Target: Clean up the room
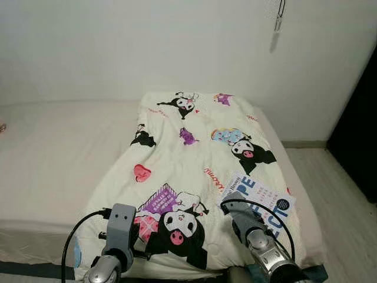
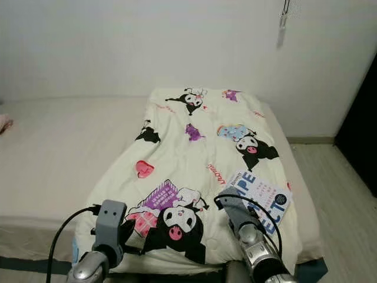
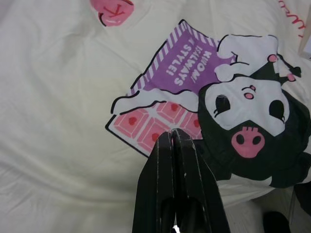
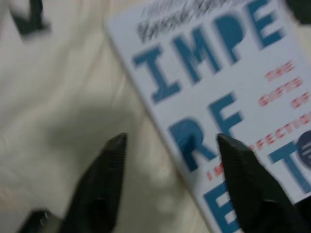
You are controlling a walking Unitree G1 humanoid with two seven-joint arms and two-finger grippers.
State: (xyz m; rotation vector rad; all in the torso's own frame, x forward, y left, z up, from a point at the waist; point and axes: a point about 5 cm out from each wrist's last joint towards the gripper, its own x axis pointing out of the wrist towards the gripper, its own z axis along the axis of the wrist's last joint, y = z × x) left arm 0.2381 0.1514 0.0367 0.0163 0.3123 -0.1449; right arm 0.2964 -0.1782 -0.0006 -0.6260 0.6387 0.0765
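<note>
Your right gripper point(image 4: 170, 145) hangs spread wide over the near edge of the book point(image 1: 259, 197), which lies on the blanket point(image 1: 188, 159) at the bed's point(image 1: 53, 153) right side; book not yet picked up; left gripper point(image 3: 176, 141) pinched closed, empty, above the blanket.

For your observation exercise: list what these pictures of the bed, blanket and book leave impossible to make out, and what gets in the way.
- Book: its near end is covered by the right arm in the eye views.
- Its small print: blurred and cut off by the edge in the right wrist view.
- Blanket: its near hem is partly hidden by the arms in the eye views.
- Left gripper: the eye views show the wrist but hide its jaws.
- Hanging thing on the wall: too small.
</note>
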